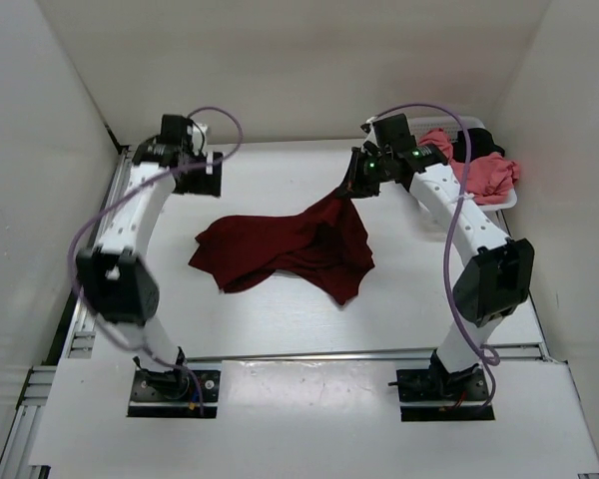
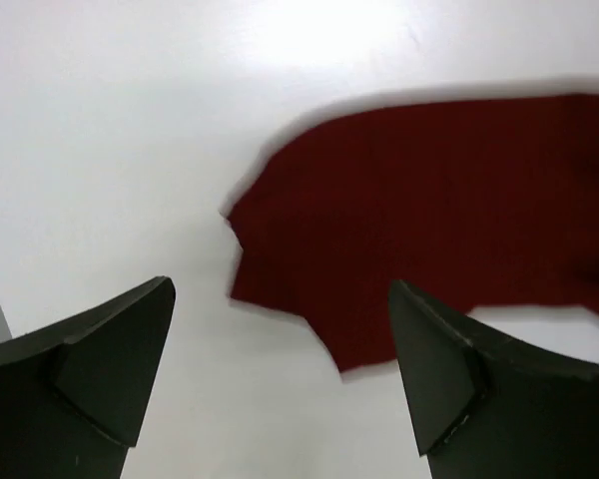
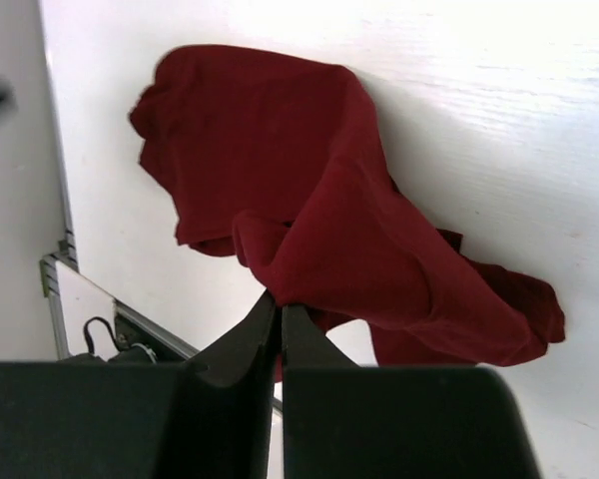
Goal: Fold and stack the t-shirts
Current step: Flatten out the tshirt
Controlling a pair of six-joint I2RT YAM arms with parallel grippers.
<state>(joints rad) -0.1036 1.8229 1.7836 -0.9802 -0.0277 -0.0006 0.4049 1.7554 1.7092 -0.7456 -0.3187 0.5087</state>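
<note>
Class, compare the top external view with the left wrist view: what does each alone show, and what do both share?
Only top external: the right gripper shut on a raised edge of the maroon t-shirt, and the white basket holding the pink t-shirt and black t-shirt. Only left wrist: the left gripper close up, jaws wide, holding nothing. Both: the maroon t-shirt on the white table.

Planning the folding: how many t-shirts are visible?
3: the maroon t-shirt lies mid-table, pinched by the right gripper; the pink t-shirt and black t-shirt sit in the basket, far right. Others may hide beneath.
</note>
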